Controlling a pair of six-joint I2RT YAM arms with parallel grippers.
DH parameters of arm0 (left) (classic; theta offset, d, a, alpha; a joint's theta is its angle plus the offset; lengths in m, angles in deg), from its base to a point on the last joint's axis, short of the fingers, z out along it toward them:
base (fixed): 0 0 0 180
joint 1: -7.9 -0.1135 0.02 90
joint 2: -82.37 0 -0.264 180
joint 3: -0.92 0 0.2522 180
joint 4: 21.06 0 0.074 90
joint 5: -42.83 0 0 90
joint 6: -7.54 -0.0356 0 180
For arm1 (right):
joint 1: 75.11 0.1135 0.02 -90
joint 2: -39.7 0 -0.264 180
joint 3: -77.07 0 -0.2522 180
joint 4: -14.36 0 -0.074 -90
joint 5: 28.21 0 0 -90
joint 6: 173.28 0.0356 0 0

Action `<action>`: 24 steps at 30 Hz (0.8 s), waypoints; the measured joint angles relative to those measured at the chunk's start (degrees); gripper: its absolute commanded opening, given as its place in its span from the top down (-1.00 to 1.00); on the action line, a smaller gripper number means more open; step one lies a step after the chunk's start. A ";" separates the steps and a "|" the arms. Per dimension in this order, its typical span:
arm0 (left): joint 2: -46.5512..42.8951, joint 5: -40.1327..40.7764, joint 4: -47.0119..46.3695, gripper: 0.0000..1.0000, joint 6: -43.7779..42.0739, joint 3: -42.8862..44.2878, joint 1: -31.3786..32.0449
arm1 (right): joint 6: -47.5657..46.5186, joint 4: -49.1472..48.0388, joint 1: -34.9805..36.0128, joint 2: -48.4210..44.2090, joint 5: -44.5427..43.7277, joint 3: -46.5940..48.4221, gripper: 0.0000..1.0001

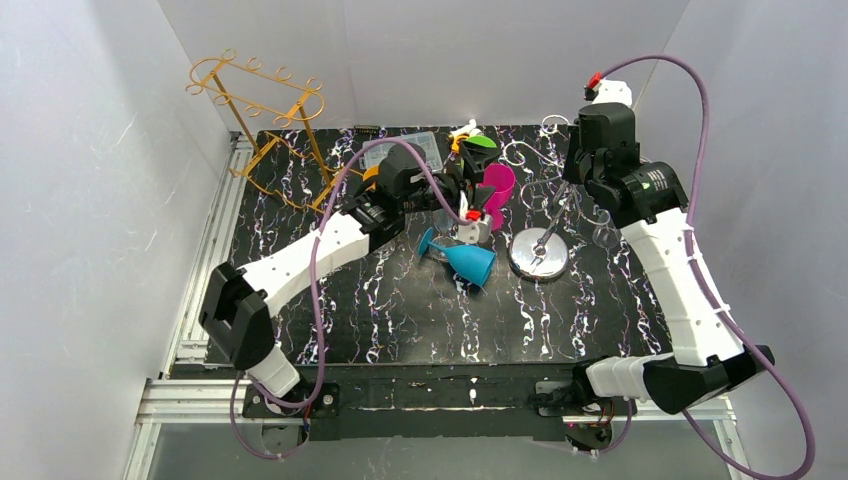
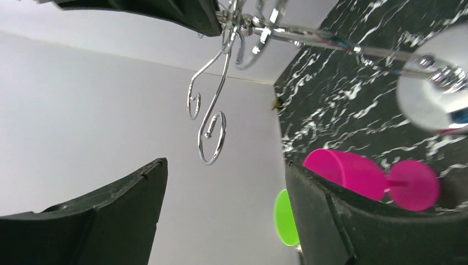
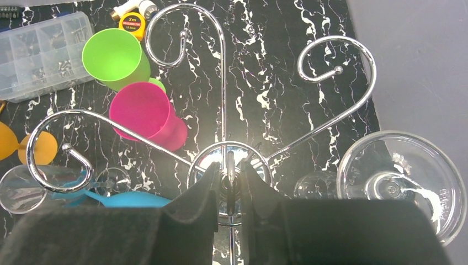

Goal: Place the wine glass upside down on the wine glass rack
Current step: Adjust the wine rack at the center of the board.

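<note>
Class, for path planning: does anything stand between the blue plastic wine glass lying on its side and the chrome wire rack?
Nothing visible does. The blue plastic wine glass lies beside the chrome wire rack's round base, with only bare black marbled table between.

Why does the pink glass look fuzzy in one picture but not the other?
Left wrist view: the pink glass is soft and out of focus, and the chrome rack glares white at its base. Right wrist view: the same glass is sharp.

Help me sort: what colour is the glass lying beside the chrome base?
Blue glass; top external view.
</note>
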 measured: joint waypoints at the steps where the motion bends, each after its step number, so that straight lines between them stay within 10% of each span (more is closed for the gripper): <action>1: 1.05 -0.25 -0.92 -0.38 -2.52 0.01 0.00 | 0.02 -0.10 -0.03 -0.35 0.03 -0.37 0.87; 24: 14.48 -0.46 -10.78 1.00 -23.18 8.56 0.62 | -0.26 -3.64 -0.63 -2.65 0.57 -3.89 0.97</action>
